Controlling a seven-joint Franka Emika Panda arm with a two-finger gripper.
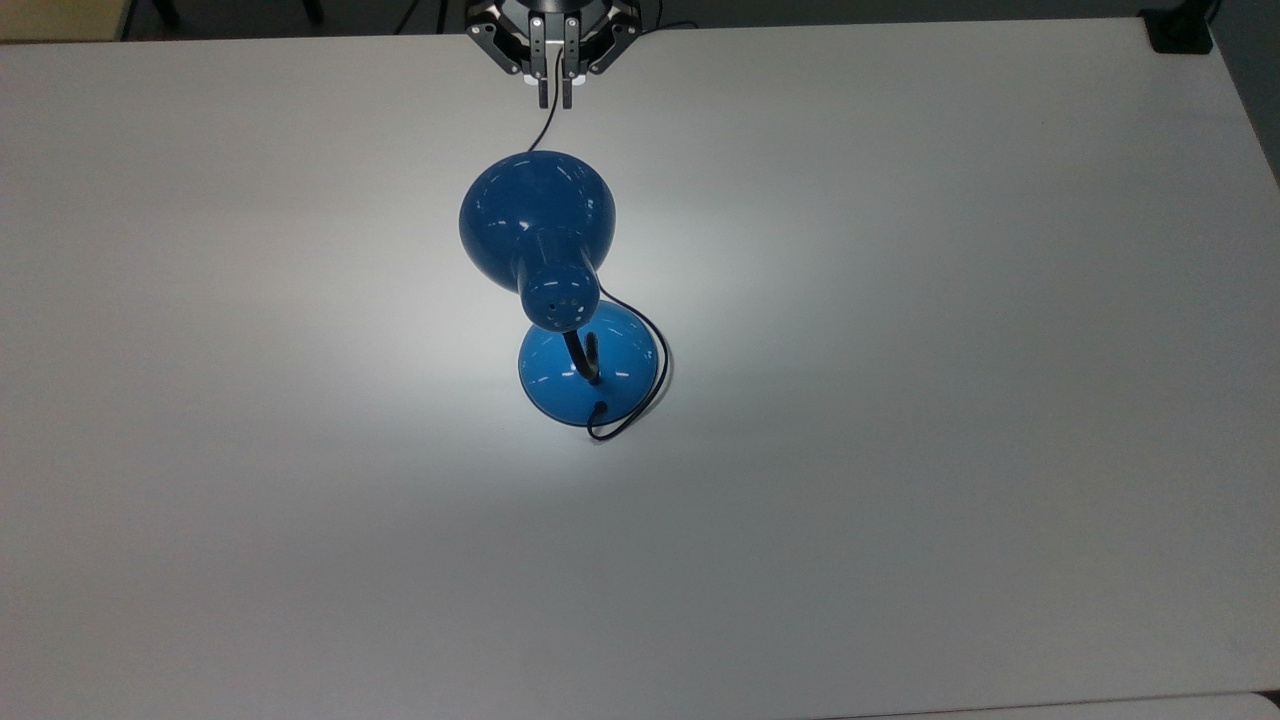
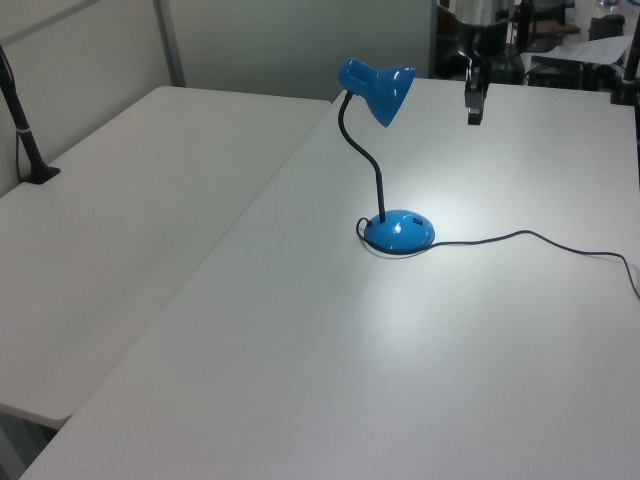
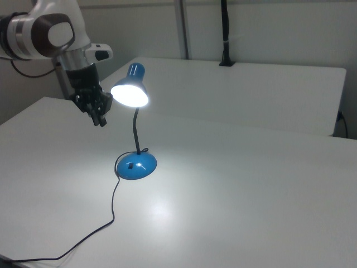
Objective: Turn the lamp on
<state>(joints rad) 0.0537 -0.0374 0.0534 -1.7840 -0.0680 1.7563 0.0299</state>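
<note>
The lamp (image 3: 133,125) is standing near the middle of the white worktop (image 1: 950,400), its round blue base (image 3: 136,166) flat on the surface and its dome shade (image 3: 130,91) glowing brightly, throwing a pool of light around the base. The thin black cord (image 3: 106,223) is trailing off toward the right view's lower left. The end effector (image 1: 553,95) is hanging in the air, well apart from the base and near the shade, with its fingers drawn close together and nothing between them. Judging by the lit bulb, the switching step is looking done, so the step in hand is clearing away. The next move likely calls only for keeping the arm clear of the shade and cord.
</note>
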